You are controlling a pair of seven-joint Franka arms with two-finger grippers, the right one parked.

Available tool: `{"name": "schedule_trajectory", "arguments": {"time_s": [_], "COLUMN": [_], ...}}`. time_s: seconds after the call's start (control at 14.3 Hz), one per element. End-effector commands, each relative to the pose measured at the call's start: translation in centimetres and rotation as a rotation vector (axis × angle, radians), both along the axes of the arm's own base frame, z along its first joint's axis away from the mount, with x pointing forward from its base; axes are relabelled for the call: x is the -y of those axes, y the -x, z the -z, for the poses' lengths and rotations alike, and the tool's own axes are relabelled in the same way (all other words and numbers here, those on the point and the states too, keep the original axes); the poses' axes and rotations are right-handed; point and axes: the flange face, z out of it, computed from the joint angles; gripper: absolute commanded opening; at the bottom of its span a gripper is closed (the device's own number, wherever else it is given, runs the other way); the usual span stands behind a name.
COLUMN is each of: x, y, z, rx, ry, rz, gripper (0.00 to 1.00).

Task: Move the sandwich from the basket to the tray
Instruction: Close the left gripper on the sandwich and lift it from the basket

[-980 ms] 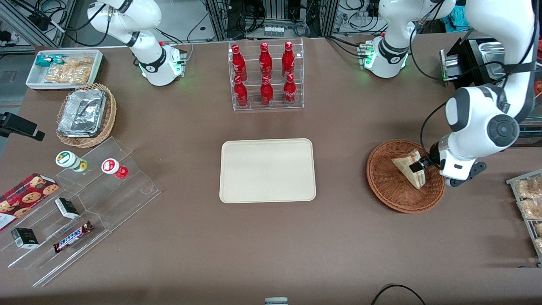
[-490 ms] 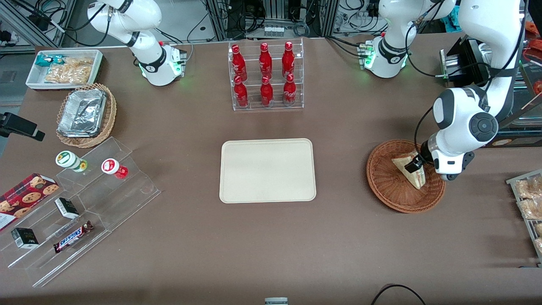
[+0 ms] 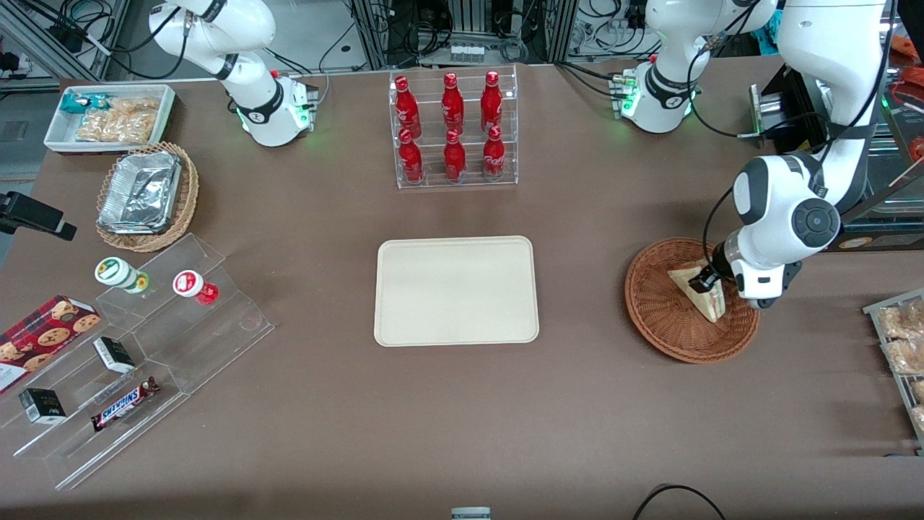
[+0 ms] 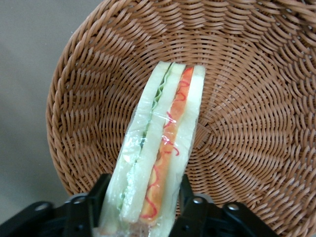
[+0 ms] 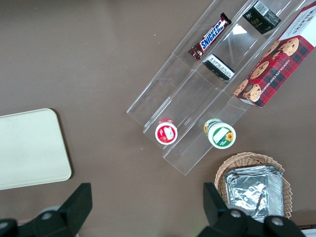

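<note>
Sandwich gripped in the basket, tray standing bare toward the table's middle.

The tray [image 3: 456, 291] is seen flat on the brown table [image 3: 577, 404], with bare tabletop along every edge and a wide clear strip between its rim and the basket [image 3: 660, 318], which sits toward the working arm's end. A rack of red bottles [image 3: 453, 130] stands farther from the front camera than the tray, well apart from it. The sandwich [image 3: 699, 291] is held on edge inside the basket, its filling edge shown in the wrist view [image 4: 160, 163]. The gripper [image 3: 707, 279] is lowered into the basket, its fingers [image 4: 89, 207] pressed against both bread faces, the forearm bent steeply above the rim.
</note>
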Motion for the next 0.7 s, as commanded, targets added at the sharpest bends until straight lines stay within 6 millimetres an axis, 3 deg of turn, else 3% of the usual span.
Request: {"name": "schedule_trajectory", "arguments": {"time_s": [0.0, 0.28, 0.42, 0.63], "x": [0.1, 1.5, 4.8, 10.0], "y": [-0.6, -2.9, -4.1, -4.2], "z": [-2.5, -7.7, -10.4, -12.3], "rx": [0.018, -0.063, -0.12, -0.184], "ry": [-0.003, -0.005, -0.001, 0.013], "rz": [-0.016, 0.032, 0.135, 0.302], "gripper": [0.04, 0.03, 0.02, 0.01]}}
